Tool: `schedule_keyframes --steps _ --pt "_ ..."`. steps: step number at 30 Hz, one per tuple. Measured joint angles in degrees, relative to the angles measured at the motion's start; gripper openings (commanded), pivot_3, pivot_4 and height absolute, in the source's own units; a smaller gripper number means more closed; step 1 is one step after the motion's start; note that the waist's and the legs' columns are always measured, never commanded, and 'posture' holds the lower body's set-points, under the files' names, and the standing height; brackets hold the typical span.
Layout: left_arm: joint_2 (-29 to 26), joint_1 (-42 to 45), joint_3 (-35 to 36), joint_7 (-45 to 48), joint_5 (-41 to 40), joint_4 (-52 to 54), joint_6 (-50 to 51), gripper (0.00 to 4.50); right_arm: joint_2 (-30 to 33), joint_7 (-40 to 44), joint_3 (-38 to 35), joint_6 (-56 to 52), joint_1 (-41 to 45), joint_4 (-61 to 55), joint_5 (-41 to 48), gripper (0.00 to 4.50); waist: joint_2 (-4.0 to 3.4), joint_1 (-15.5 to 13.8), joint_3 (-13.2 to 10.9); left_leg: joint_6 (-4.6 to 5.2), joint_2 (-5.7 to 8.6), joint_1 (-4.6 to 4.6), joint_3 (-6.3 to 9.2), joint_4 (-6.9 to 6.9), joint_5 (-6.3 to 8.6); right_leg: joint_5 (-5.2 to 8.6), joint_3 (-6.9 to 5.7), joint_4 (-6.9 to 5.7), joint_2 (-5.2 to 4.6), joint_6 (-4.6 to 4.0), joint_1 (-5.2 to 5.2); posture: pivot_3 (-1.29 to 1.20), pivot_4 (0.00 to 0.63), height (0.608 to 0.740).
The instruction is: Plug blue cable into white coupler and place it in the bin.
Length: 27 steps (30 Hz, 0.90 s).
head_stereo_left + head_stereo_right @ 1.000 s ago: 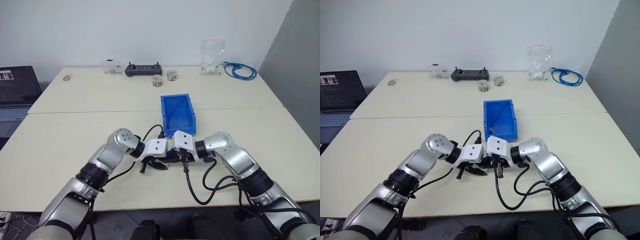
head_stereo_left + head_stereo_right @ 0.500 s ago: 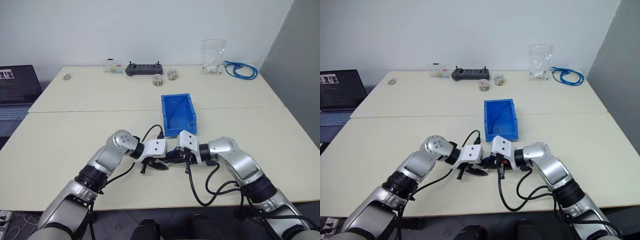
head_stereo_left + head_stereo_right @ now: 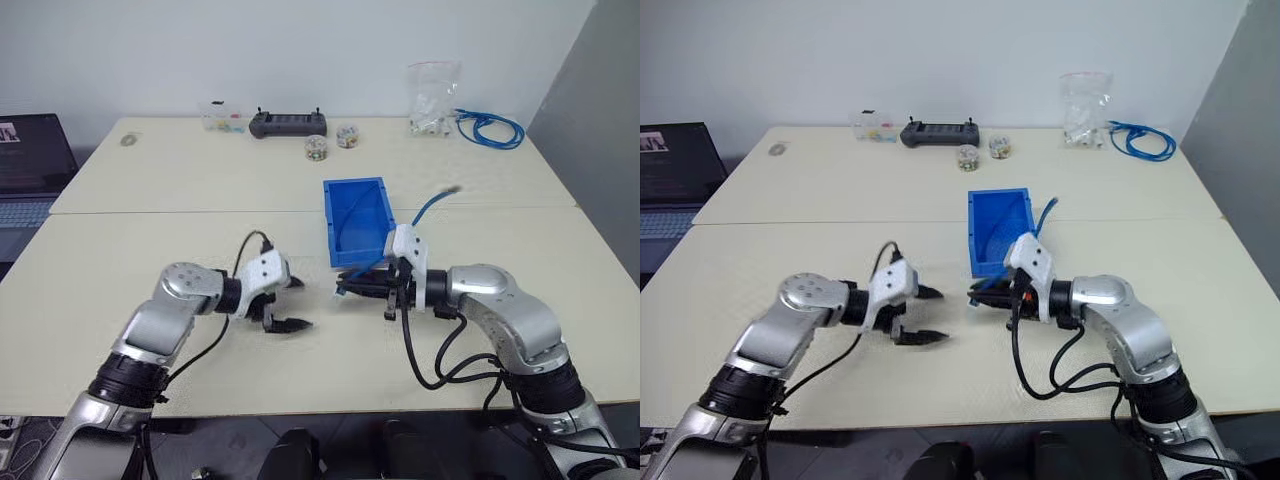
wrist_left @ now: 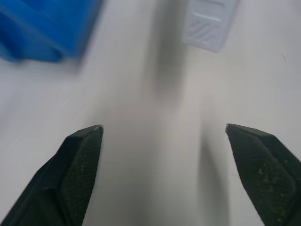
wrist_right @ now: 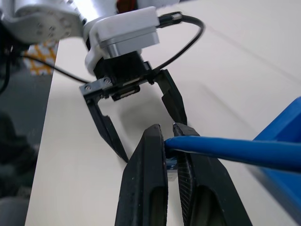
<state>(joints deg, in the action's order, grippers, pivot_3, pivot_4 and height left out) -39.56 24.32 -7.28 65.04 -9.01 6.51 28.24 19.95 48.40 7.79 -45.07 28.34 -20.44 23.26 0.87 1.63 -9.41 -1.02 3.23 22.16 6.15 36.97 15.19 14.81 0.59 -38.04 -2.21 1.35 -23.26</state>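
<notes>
Careful: your right gripper is clamped on the thin bright blue cable beside the rectangular blue plastic bin, left gripper spread wide and empty, so the springy free end may snag the rim.

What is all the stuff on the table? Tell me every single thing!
bin: one, bright blue, middle of the table.
blue cable: one, blue, held up by the right gripper, arching beside the bin.
cable coil: one, blue, far right corner.
plastic bag: one, clear, next to the coil.
controller: one, black, far edge.
small jars: two, clear with mixed bits, by the controller.
small box: one, clear, left of the controller.
laptop: one, dark, far left.
left gripper: one, black, jaws open and empty, above the table.
right gripper: one, black, jaws shut on the blue cable.
</notes>
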Motion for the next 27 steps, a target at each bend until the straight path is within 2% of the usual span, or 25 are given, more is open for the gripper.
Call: schedule_keyframes --steps 5,10,12,17,20,23,27 --pt "2.51 3.28 3.42 -9.79 -1.13 8.13 8.34 4.50 -4.40 -8.33 -9.56 -5.27 7.38 2.20 5.93 0.02 0.00 -0.07 -0.01 0.00 0.05 -0.01 -0.02 -0.01 0.00 -0.01 0.00 0.01 -0.02 -0.01 0.02 0.00 0.150 0.740" --pt "3.91 7.51 3.01 -12.99 -2.74 10.40 12.21 4.50 -4.31 -11.87 -13.45 -3.87 15.85 15.26 5.87 0.02 -0.02 0.00 -0.02 -0.01 0.05 -0.07 -0.11 -0.05 -0.01 -0.03 0.05 -0.03 0.00 -0.04 0.01 0.00 0.150 0.740" --pt "4.67 9.12 2.65 -13.65 -3.07 10.31 13.10 4.50 -3.76 -11.64 -12.94 -2.62 18.34 21.02 4.80 0.73 -0.02 0.03 -0.03 -0.02 0.06 -0.09 -0.16 -0.07 -0.02 -0.04 0.09 -0.04 0.00 -0.04 0.00 0.00 0.150 0.740" --pt "5.19 11.59 0.21 -14.34 -3.47 8.70 13.48 4.50 0.22 -6.65 -6.00 2.76 23.00 36.40 -1.15 1.90 -0.02 0.23 -0.03 -0.05 0.06 -0.08 -0.41 -0.05 -0.03 -0.03 0.28 0.00 0.00 -0.04 -0.03 0.00 0.150 0.740" --pt "5.07 11.81 -0.77 -14.25 -3.67 8.32 13.51 4.50 4.63 -1.96 -2.42 6.39 24.89 44.70 -5.33 2.54 0.01 0.17 -0.13 -0.09 0.10 -0.02 -0.48 -0.04 -0.06 -0.03 0.31 0.06 -0.03 -0.03 -0.05 0.00 0.150 0.740" --pt "4.73 11.84 -0.82 -14.28 -4.00 8.28 13.66 4.50 7.66 2.65 -1.45 7.55 25.36 46.50 -6.34 3.23 0.02 0.14 -0.15 -0.17 0.09 0.06 -0.47 -0.04 -0.10 -0.02 0.31 0.11 -0.06 -0.02 -0.08 0.00 0.150 0.740" --pt "3.64 11.39 -0.23 -14.43 -5.10 7.91 14.23 4.50 16.89 12.20 0.88 6.67 24.19 41.76 -6.41 4.19 -0.02 -0.06 -0.20 -0.17 0.11 0.32 -0.38 0.02 -0.10 -0.02 0.21 0.10 -0.08 -0.01 -0.25 0.00 0.150 0.740"
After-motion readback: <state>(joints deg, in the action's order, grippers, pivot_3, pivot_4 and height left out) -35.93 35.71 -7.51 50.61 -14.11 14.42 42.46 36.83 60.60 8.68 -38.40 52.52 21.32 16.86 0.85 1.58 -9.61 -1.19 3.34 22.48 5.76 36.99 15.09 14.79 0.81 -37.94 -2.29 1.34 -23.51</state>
